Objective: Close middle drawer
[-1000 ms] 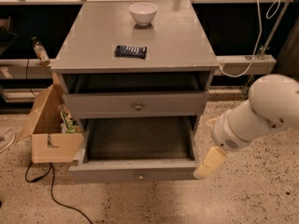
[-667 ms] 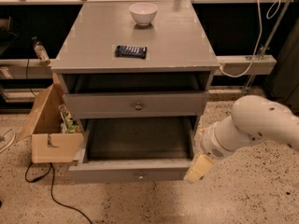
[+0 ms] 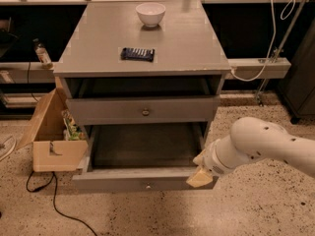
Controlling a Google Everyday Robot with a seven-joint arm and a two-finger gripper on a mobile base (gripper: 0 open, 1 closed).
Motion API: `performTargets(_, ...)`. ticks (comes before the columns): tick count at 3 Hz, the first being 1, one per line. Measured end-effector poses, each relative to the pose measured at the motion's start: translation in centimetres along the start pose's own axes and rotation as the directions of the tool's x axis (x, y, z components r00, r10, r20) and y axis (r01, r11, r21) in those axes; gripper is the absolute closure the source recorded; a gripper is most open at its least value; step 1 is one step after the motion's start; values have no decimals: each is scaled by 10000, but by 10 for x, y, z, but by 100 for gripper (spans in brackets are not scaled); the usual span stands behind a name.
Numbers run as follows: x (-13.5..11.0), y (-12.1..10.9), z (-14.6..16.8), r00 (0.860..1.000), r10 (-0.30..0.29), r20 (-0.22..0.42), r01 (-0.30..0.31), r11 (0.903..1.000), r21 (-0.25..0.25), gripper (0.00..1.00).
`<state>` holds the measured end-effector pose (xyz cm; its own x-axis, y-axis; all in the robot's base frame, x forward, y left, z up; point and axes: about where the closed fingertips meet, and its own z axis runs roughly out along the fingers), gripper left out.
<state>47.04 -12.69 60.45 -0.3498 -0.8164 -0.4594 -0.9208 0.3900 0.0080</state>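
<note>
the grey cabinet (image 3: 182, 38) stands on a speckled floor. the middle drawer (image 3: 123, 180) is pulled far out of the cabinet's front, its dark box interior open to view, its low flat front and small round knob (image 3: 147, 185) well forward. the gripper (image 3: 200, 176), cream-tipped, sits at the right end of that drawer front, by the cabinet's lower right corner; how far open it is, or whether it holds anything, i cannot tell. the white arm (image 3: 261, 144) comes in from the cabinet's right. the taller-fronted drawer (image 3: 108, 109) above stands slightly out. a white bowl (image 3: 150, 13) and a dark packet (image 3: 138, 53) sit on the cabinet's top. a cardboard box (image 3: 51, 141) sits at its left side.
</note>
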Motion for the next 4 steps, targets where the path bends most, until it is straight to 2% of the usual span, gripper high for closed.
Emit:
performTargets(1, 2, 1, 3, 10000, -39, -42, 39, 10000, -53, 72)
performTargets(2, 29, 3, 44, 9981, -457, -405, 436, 9977, -518, 95)
performTargets(3, 61, 10, 97, 9864, -1436, -801, 1364, 9866, -893, 100)
performTargets(4, 86, 5, 146, 9658, -2294, -1212, 2211, 9721, -785, 100)
